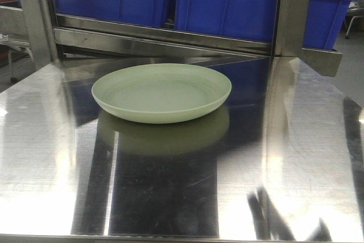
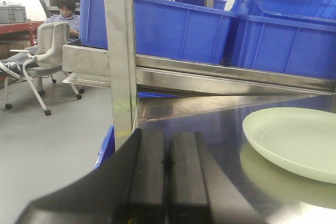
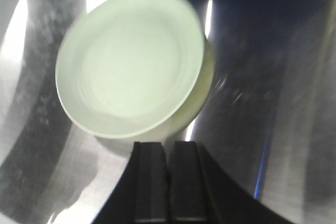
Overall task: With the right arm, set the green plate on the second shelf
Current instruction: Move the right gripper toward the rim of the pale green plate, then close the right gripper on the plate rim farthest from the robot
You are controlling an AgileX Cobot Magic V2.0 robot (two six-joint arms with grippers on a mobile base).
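- Right hand is sitting with its fingers pressed together and nothing between them, so it is carrying nothing.
- Left hand is also closed and empty. It is idling at the left corner of the steel shelf, beside the upright post.
- The green plate is lying well below the right fingertips, not touching them. The wrist view is blurring, so I can't tell the gap any finer.
- The plate is resting flat and right side up on the steel surface, roughly centred between the posts. Its reflection is showing beneath it in the front view.
- Blue bins are standing on a tier behind and above, well apart from the plate.
- Step, my read: the plate is sitting free on a shelf level with the hand off it, so this is looking like the approach before a grasp. I can't confirm this level is the second one.
- Next move: opening the fingers first, then taking the near rim.
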